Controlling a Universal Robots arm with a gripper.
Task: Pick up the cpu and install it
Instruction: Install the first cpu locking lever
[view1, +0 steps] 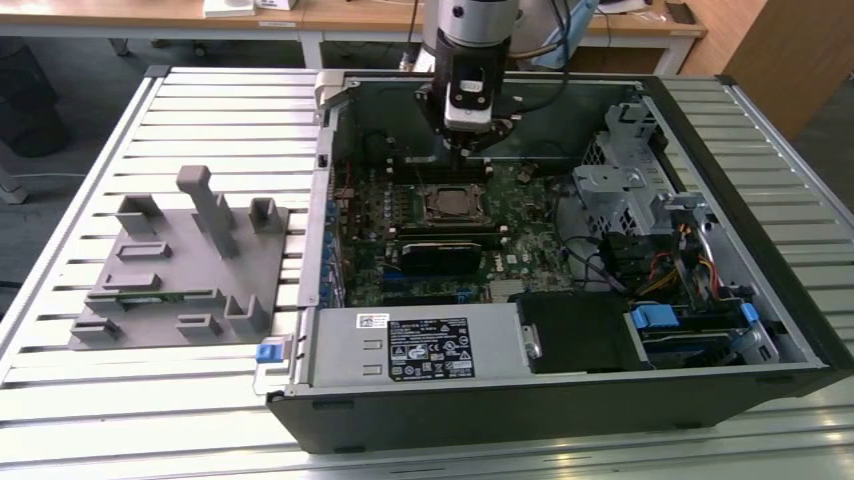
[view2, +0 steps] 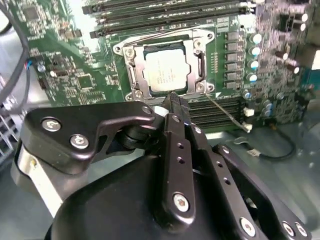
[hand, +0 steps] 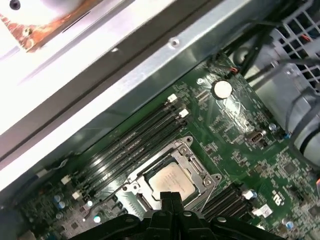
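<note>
Tool (view2: 172, 99) clenched on nothing, I see, its tips close by the cpu (view2: 162, 71) lying seated in the motherboard socket (view2: 131, 75); I cannot read its print.

Counter (view1: 80, 200): fixture plate (view1: 174, 290) at exterior view's left, open computer case (view1: 767, 150) at centre and right.
Case interior: motherboard (view1: 534, 235) on floor; power supply (view1: 414, 345) along lower edge; drive cage (view1: 627, 175) at right.
Socket (view2: 131, 75) mid-board, upper centre of frame; cpu (view1: 458, 203) (view2: 167, 70) (hand: 170, 182) seated in it.
Memory slots (view2: 165, 14) flank socket on two sides.
Dark upright card below socket in exterior view.
Tool (view1: 461, 158) (view2: 173, 97) (hand: 167, 196) over socket edge; contact not discernible.
</note>
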